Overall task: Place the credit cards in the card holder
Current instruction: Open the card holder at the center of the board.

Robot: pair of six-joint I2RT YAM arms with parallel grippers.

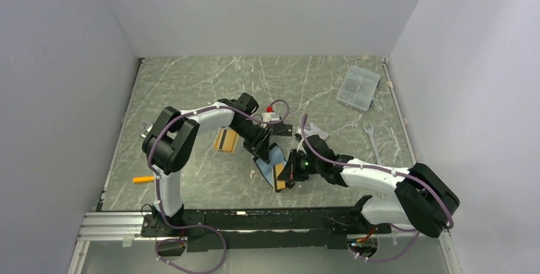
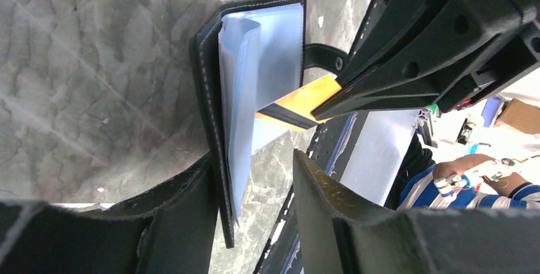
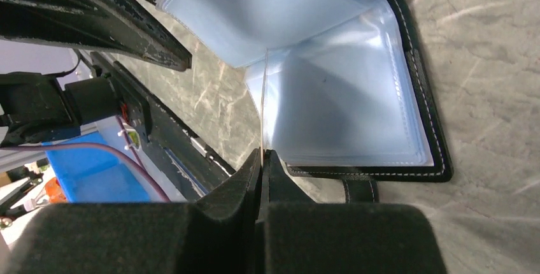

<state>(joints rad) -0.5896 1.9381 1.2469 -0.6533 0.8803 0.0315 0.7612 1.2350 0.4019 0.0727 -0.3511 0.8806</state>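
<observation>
The card holder (image 1: 270,158) is open at mid-table, a black cover with a light blue lining (image 2: 267,51) (image 3: 344,108). My right gripper (image 1: 288,173) (image 3: 263,153) is shut on an orange-gold credit card (image 2: 305,99). The card's front edge is in among the blue sleeves; in the right wrist view it shows edge-on (image 3: 263,108). My left gripper (image 1: 262,151) (image 2: 255,159) is open, its jaws on either side of the holder's near cover edge, which lies against one finger only. A second orange-gold credit card (image 1: 226,139) lies flat to the left, under the left arm.
A clear plastic box (image 1: 358,87) is at the back right and a wrench (image 1: 372,137) lies near the right edge. A small orange object (image 1: 143,179) lies at the front left. A small white and red piece (image 1: 270,113) is part of my left wrist.
</observation>
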